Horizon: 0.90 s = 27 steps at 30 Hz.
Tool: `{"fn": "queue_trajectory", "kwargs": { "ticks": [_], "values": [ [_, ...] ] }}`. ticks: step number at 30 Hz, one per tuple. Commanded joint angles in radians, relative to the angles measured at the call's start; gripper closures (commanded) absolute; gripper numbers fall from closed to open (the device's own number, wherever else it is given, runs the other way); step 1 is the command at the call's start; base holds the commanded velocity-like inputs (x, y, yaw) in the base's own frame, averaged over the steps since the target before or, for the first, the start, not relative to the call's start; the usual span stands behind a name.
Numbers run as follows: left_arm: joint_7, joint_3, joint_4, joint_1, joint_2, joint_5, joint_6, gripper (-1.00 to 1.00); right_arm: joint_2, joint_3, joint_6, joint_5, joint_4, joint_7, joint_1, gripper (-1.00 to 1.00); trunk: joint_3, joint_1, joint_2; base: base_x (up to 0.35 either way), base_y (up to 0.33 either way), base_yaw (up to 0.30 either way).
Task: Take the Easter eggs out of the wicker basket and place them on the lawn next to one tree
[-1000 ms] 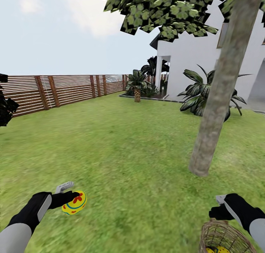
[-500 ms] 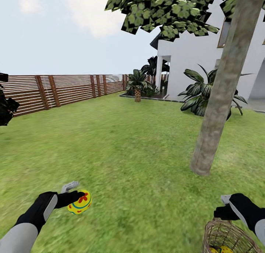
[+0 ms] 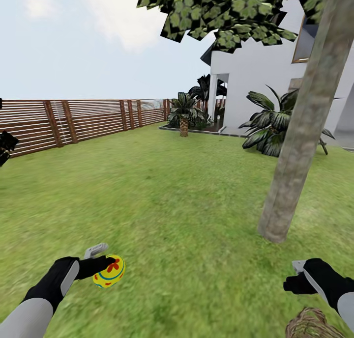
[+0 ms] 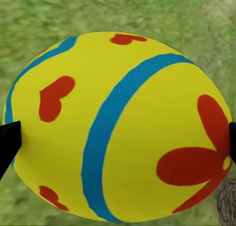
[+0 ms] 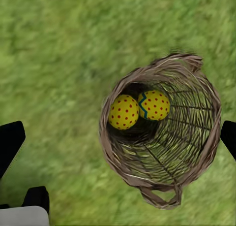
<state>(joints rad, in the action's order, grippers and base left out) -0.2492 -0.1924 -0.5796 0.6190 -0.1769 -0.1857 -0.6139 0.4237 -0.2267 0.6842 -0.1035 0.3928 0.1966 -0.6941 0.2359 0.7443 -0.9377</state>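
Observation:
My left gripper (image 3: 100,263) is shut on a yellow Easter egg (image 3: 111,272) with red marks and a blue stripe, held low over the lawn (image 3: 167,200). Up close, that egg (image 4: 118,127) sits between the black fingertips (image 4: 8,143). Low at the right, my right gripper (image 3: 294,277) is open above the wicker basket (image 3: 310,326). The right wrist view looks straight down into the basket (image 5: 196,152), where two dotted eggs (image 5: 123,112) (image 5: 154,105) lie side by side. A tree (image 3: 297,146) with a grey-brown trunk rises just ahead on the right.
A brown slatted fence (image 3: 83,119) runs along the left. The white house (image 3: 255,82), a short palm (image 3: 183,114) and a broad-leaved shrub (image 3: 273,126) stand at the back right. Open grass spreads between me and the fence.
The head view has shifted, so the tree and basket sit lower and further right in the picture. My left gripper has drifted slightly right, still holding the egg.

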Motion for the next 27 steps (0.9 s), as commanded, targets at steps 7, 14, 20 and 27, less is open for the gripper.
{"fn": "queue_trajectory", "kwargs": {
  "ticks": [7,14,20,27],
  "values": [
    [-0.001,-0.003,0.000,0.001,0.013,-0.002,-0.007,1.00,0.001,-0.008,0.005,-0.010,0.001,-0.002,-0.001,-1.00,0.023,0.028,-0.050,0.274,-0.161,0.000],
    [-0.001,-0.001,0.000,0.001,0.020,-0.001,-0.006,1.00,0.002,-0.008,0.005,-0.010,0.001,-0.002,-0.001,-1.00,0.045,0.055,-0.099,0.192,-0.242,0.000],
    [-0.001,-0.008,-0.007,0.001,0.020,-0.003,-0.006,1.00,0.003,-0.008,0.005,-0.011,0.001,0.001,-0.001,-1.00,0.064,0.078,-0.141,0.012,-0.017,0.000],
    [-0.006,-0.001,-0.008,0.001,0.022,-0.004,-0.006,1.00,0.003,-0.008,0.005,-0.011,0.001,0.001,-0.001,-1.00,0.077,0.093,-0.169,0.000,0.000,0.000]
  ]
}}
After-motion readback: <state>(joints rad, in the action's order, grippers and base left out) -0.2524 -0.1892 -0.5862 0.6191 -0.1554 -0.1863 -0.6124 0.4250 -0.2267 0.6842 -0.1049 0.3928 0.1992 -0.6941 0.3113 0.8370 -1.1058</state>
